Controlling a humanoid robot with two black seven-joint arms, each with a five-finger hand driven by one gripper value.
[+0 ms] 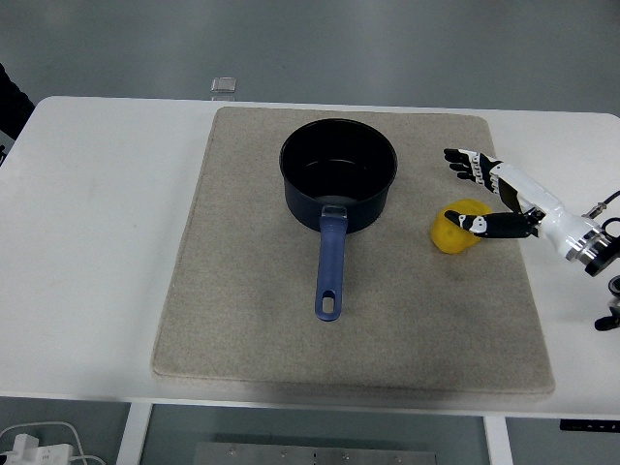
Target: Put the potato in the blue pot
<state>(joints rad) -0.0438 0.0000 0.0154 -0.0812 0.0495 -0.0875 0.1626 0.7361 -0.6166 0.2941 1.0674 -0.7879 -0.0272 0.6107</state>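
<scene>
A yellow potato [453,232] lies on the beige mat [242,291], to the right of the blue pot [339,172]. The pot stands upright at the mat's upper middle, its long blue handle [331,266] pointing toward me, and it looks empty. My right hand [472,194] comes in from the right edge with its fingers spread open. It sits right at the potato: the thumb lies across the potato's top right and the other fingers reach past it on the far side. It holds nothing. My left arm is out of view.
A small clear box [224,86] stands at the table's far edge, beyond the mat. A dark shape [12,97] shows at the far left edge. White cables and a plug [39,448] lie below the table's near left corner.
</scene>
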